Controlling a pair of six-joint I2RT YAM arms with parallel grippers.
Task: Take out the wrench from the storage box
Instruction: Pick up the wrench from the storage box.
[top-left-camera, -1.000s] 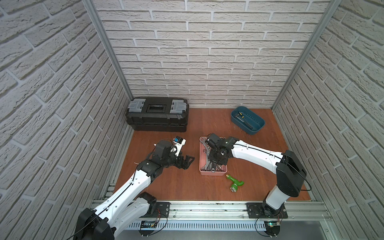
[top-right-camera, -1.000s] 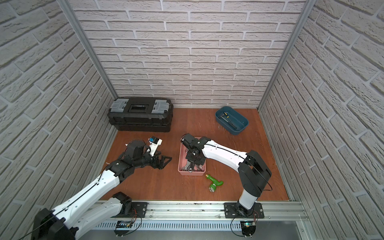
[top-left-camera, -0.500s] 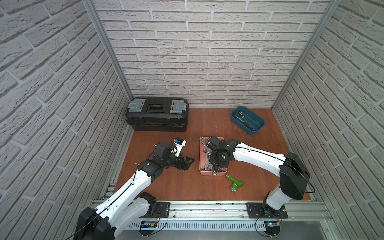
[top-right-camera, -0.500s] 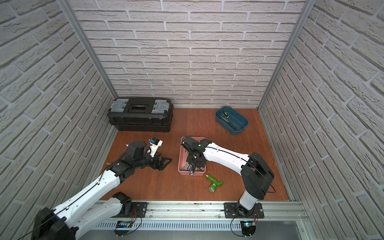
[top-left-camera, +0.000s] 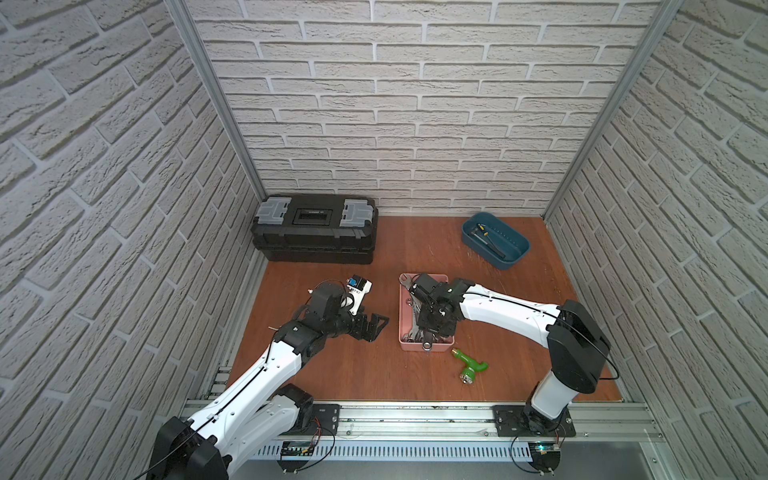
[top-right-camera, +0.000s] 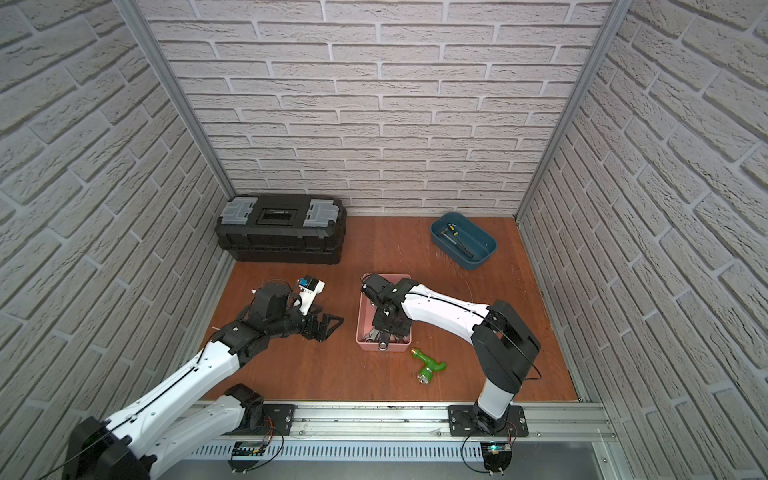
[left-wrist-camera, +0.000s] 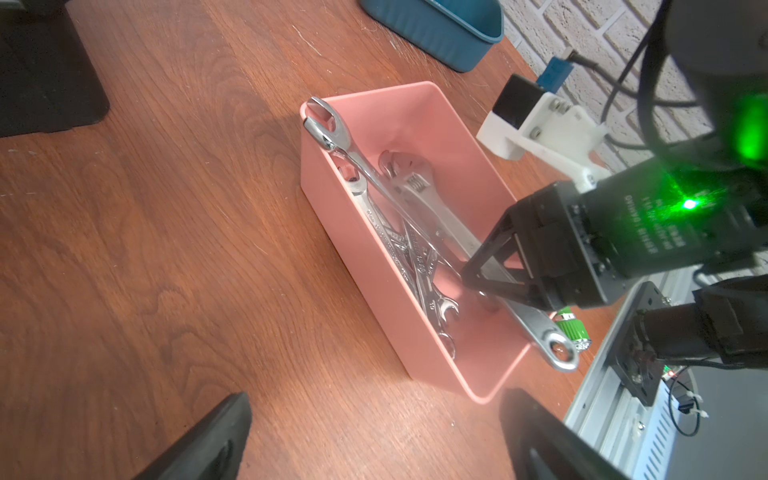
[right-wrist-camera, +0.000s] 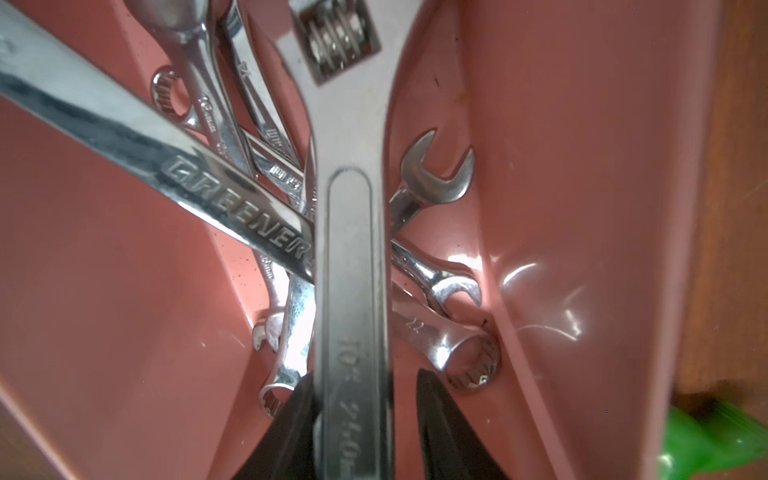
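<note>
Storage box (top-left-camera: 405, 320): an open-topped pink bin, taken here as the landmark; a heap of steel wrenches is held in it.
Wrench (right-wrist-camera: 353, 270): the adjustable one is judged to be the target. It is laid on top of the heap inside the box, and its holed end is rested over the rim of the short wall nearest the arm bases.
Long axis: it is run along the box's length, with the head toward the far short wall and the handle toward the near one.
Right gripper (right-wrist-camera: 365, 374): it is lowered into the near half of the box, directly over the handle.
Right fingers (right-wrist-camera: 299, 419): parted, not clamped. 1 is seen against the handle's edge, while a strip of pink floor is seen between the other and the handle.
Left gripper (top-left-camera: 376, 328): it is spread fully and nothing is held; it is kept outside the box, near its left long wall but apart from it.
Nearer arm: the right — it is already inside the box.
Deciding relation: the handle is bracketed by the 2 fingers, whose closing line is set square to the long axis, so a squeeze and a lift are judged to be all that is needed.
Combination wrench (right-wrist-camera: 232, 199): it is crossed beneath the handle, and its open end is poked above the box's far left corner — it could be dragged along.
Progress: the wrench is not yet taken out.
</note>
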